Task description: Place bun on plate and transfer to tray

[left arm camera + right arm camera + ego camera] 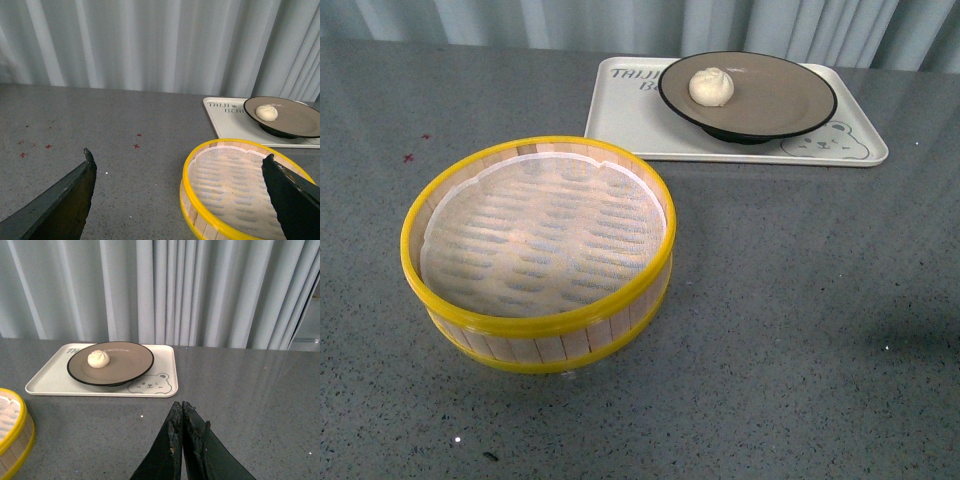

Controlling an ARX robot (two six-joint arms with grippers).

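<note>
Front view: plate (790, 95) overhangs tray (620, 125) edge slightly.

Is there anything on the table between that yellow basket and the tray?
No. In the front view only bare grey tabletop separates the basket from the tray, which holds the plate and bun.

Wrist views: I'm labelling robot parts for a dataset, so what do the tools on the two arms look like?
Both are dark, near-black, flat, blade-like fingers tapering to points. The left tool shows two wedge-shaped fingers with slightly rough edges. The right tool shows the same dark tapered fingers, scuffed along the inner edges. No cables, markings or arm links are visible.
</note>
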